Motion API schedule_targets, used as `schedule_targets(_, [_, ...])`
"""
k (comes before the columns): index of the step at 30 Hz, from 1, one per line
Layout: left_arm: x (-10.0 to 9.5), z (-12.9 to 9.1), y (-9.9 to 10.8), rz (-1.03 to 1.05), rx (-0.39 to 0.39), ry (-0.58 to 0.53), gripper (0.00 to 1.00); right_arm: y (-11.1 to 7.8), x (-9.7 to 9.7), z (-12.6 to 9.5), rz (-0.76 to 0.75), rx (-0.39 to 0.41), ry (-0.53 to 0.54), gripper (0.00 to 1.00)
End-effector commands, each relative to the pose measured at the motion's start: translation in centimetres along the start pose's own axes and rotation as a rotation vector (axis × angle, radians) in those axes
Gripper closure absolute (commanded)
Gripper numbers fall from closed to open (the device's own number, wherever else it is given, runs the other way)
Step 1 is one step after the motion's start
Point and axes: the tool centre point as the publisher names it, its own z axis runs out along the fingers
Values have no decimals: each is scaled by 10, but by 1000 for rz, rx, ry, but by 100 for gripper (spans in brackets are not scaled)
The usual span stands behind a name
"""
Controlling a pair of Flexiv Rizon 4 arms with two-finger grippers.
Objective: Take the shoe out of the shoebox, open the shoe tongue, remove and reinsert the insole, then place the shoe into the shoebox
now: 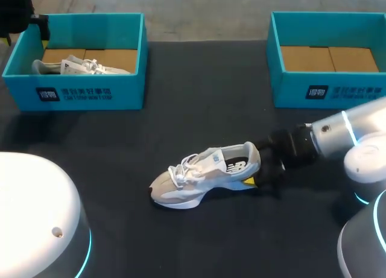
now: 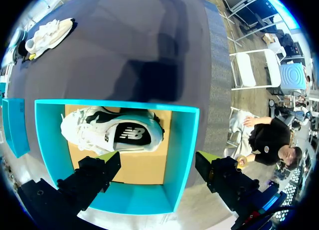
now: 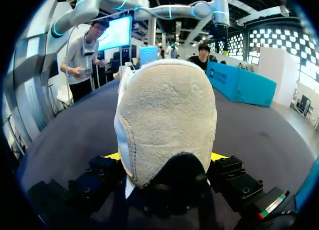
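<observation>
So the shoe [image 1: 205, 175] is out and sitting on its sole on the dark surface [image 1: 199, 97]. The right arm [image 1: 338, 136] comes in at the shoe's heel, and the right jaws are closed in on that heel, one yellow tip pressed against each side, so they've got hold of it. Well off past the shoe's toe end sits a teal shoebox [image 1: 90, 94] with a second white shoe [image 2: 112, 132] sitting upright inside. The left arm [image 1: 15, 12] hangs over that box, left jaws spread wide with nothing in them, and the second shoe is just ahead of the tips. Past the shoe's heel end is another teal shoebox [image 1: 313, 91] showing only its cardboard floor.
</observation>
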Motion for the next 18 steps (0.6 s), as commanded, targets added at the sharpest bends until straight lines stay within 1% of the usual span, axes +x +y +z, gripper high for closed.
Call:
schedule_targets(1, [0, 0, -1, 0, -2, 0, 0, 1, 11, -8, 0, -1, -60, 100])
schedule_targets(3, [0, 0, -1, 0, -2, 0, 0, -1, 15, -13, 11, -7, -88, 100])
schedule_targets(7, [0, 0, -1, 0, -2, 0, 0, -3, 19, -13, 17, -8, -97, 100])
schedule_targets(11, [0, 0, -1, 0, -2, 0, 0, -6, 21, -13, 24, -9, -117, 100])
schedule_targets(18, [0, 0, -1, 0, -2, 0, 0, -11, 20, -10, 29, -11, -115, 100])
